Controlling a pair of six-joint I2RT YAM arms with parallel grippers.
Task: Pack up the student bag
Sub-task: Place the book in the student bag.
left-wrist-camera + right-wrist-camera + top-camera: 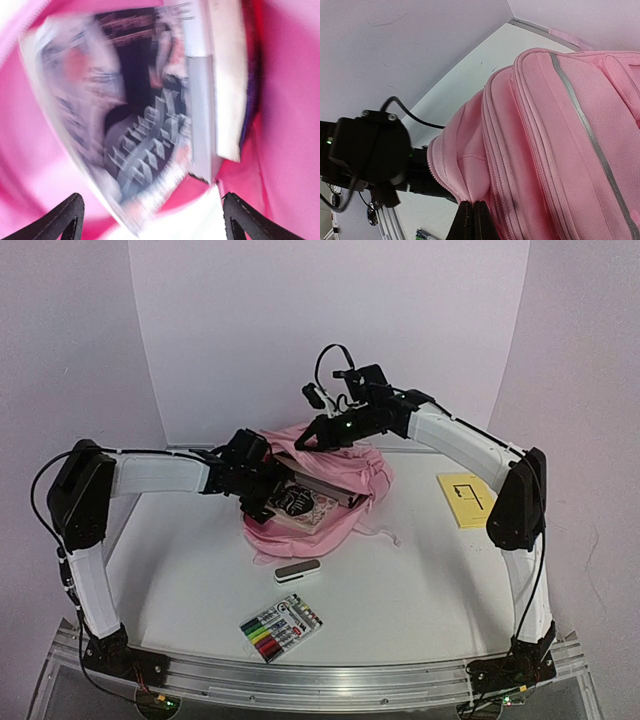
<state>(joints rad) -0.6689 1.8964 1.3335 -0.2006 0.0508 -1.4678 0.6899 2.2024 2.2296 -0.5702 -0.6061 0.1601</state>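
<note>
bag centre frame on white desk, long axis upper right to lower left, mouth open lower left, book inside. left claw spread wide at mouth, holding nothing. right claw pinched shut on bag rim. pale lilac backdrop.

The left arm rises from its near-left base, bends at the elbow and reaches right toward the middle, left fingers spread wide apart. The right arm arches from near right to far centre, right fingers pressed together on the edge of the soft pink fabric backpack.
</note>
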